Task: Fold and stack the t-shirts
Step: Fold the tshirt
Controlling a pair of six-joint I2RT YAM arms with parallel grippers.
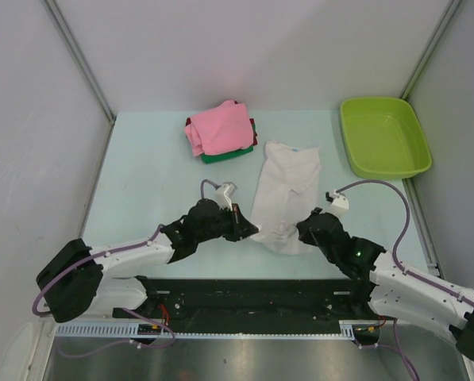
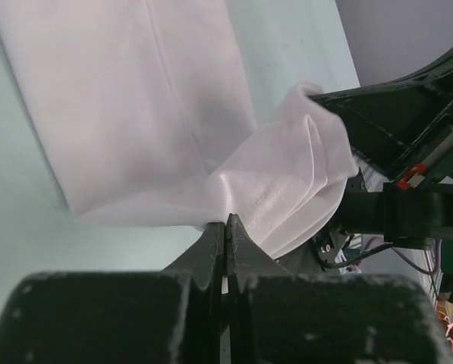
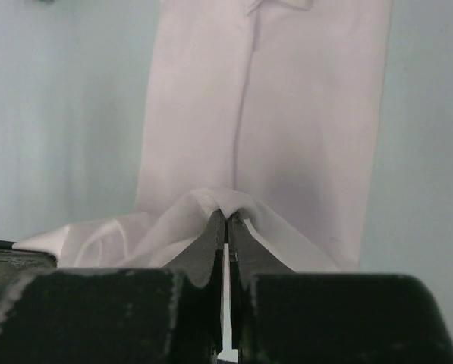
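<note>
A white t-shirt (image 1: 287, 186) lies folded lengthwise in the middle of the table, its blue neck label at the far end. My left gripper (image 1: 244, 228) is shut on the shirt's near left corner (image 2: 245, 193). My right gripper (image 1: 302, 232) is shut on the near right corner (image 3: 211, 205). Both corners are raised a little, and the near hem bunches between the two grippers. A stack of folded t-shirts sits at the far centre: pink (image 1: 221, 127) on top, dark red (image 1: 253, 127) and green (image 1: 221, 156) edges showing under it.
A lime-green plastic tub (image 1: 383, 135) stands at the far right. Grey walls close in the table on the left, right and back. The black base rail runs along the near edge.
</note>
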